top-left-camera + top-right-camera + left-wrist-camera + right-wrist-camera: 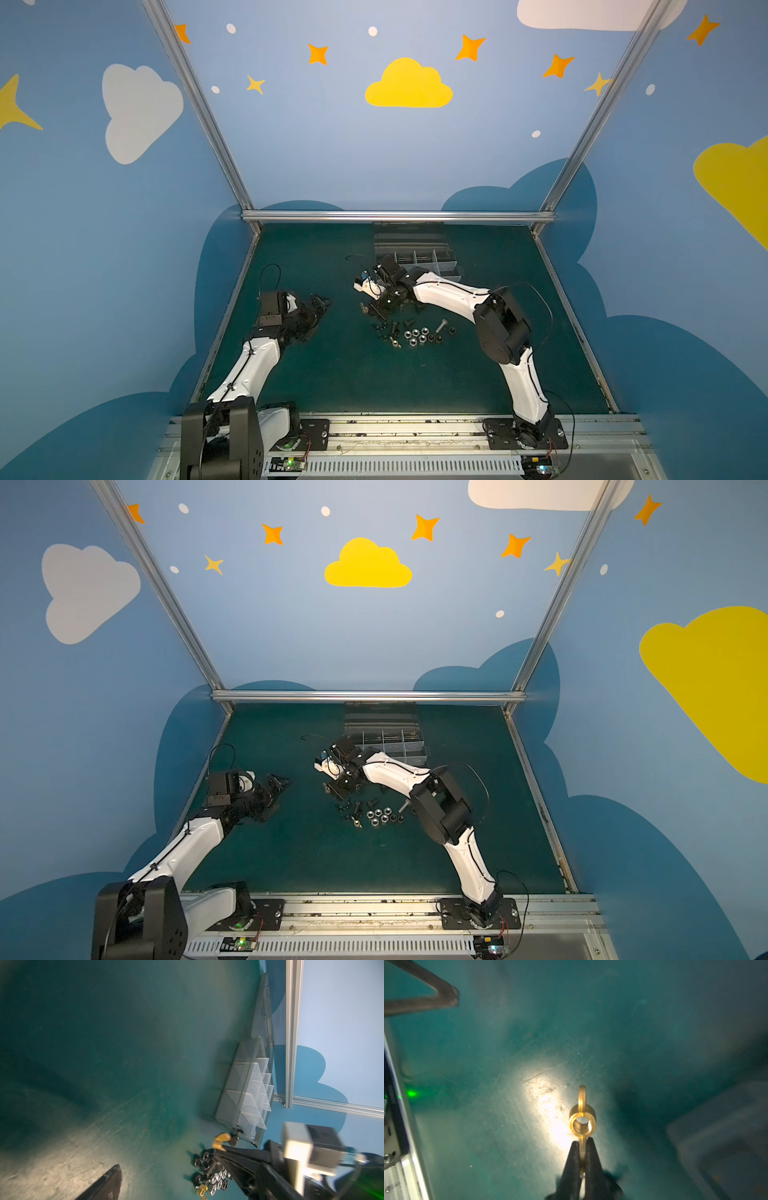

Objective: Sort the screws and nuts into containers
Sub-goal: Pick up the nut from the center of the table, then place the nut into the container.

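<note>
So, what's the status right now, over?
Right end effector shut on brass wing nut. Left end effector open, empty. Right arm partly blocking organiser box.

Robot lab cell: aluminium frame (pixel 395 216), cloud-and-star wall panels (pixel 332 145), green bench mat (pixel 353 374), arm-mounting rail (pixel 395 432).

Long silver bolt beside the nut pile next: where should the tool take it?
Grip the long silver bolt mid-shank from straight above, tool turned square to its slant. It lies flat on the mat, just outside the nut cluster, so both sides look reachable.
</note>
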Tool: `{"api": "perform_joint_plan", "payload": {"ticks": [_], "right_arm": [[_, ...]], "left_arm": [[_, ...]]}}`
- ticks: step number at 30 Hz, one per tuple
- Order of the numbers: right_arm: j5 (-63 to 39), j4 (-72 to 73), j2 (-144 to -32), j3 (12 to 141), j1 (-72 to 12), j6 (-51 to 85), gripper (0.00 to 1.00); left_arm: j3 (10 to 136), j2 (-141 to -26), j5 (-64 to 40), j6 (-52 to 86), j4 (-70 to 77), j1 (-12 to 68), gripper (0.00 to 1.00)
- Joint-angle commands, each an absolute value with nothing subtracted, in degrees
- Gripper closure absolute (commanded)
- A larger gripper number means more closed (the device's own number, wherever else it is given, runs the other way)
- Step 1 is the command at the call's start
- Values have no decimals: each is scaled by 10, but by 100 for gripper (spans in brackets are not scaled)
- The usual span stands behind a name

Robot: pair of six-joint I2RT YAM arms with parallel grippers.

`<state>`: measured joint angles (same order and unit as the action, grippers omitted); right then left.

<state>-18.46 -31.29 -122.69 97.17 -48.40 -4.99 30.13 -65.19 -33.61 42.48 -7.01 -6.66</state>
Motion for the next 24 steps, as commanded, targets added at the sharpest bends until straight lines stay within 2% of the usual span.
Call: {"api": "perform_joint_plan", "payload": {"ticks": [1,9,24], "right_arm": [[-181,-345,-1188,981,-467,-57,100],[-140,-395,-1181,1037,-417,-73,100],[-88,-449,-1300,1182,-356,-94,100]], "left_arm": [[320,-649,-348,425,-68,-69,0],[330,-658,-370,427,-62,-65,0],[335,-675,-386,442,-42,-54,0]]}}
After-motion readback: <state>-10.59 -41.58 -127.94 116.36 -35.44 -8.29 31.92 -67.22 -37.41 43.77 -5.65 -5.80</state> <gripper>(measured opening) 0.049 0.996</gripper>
